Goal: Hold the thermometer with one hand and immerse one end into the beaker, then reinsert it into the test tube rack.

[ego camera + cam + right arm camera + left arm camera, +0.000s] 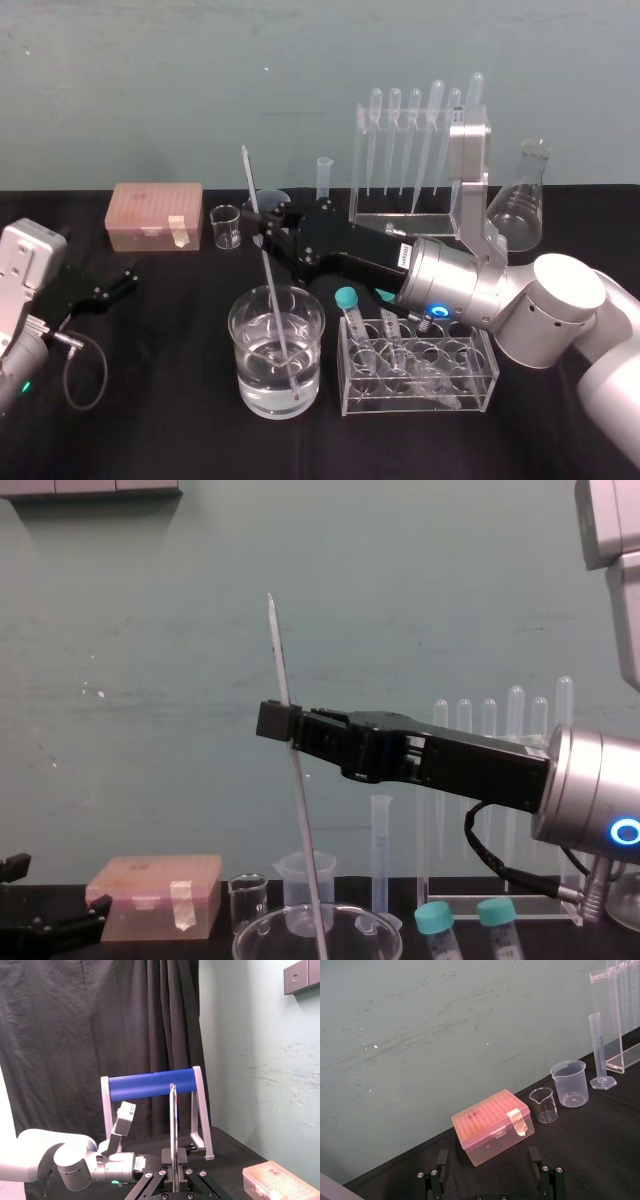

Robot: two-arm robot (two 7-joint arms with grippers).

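While the right gripper (265, 236) reaches in from the right to the middle of the table (170, 410), its two black fingers are pinched narrow on the thermometer (274, 290), gripping it about a third of the way down from its top. The rod sits tilted with its top leaning left. Its lower end is down in the water inside the beaker (245, 375), close to the bottom. From the chest view you can see the same pinch (276, 722) on the rod (303, 810), well above the beaker rim (260, 935).

The left gripper (128, 280) is parked at the near left on the black cloth. Its two fingers are spread wide with nothing between them.

Counts, big stuff first:
- one tall rack (395, 222) at the far right, with six pipettes (412, 140) standing in it
- one low tube rack (420, 398) just right of the beaker, with two teal-capped tubes (435, 920) in it, plus some clear ones I can't count
- one big beaker, near centre, roughly half full
- one pink box (155, 215) at the far left, taped on its lid
- one flask (520, 205) right of the tall rack
- one plastic beaker (570, 1082), one cylinder (598, 1047) and one tiny glass beaker (226, 227), all in the far row between box and rack
- one thermometer, well apart from the tall rack
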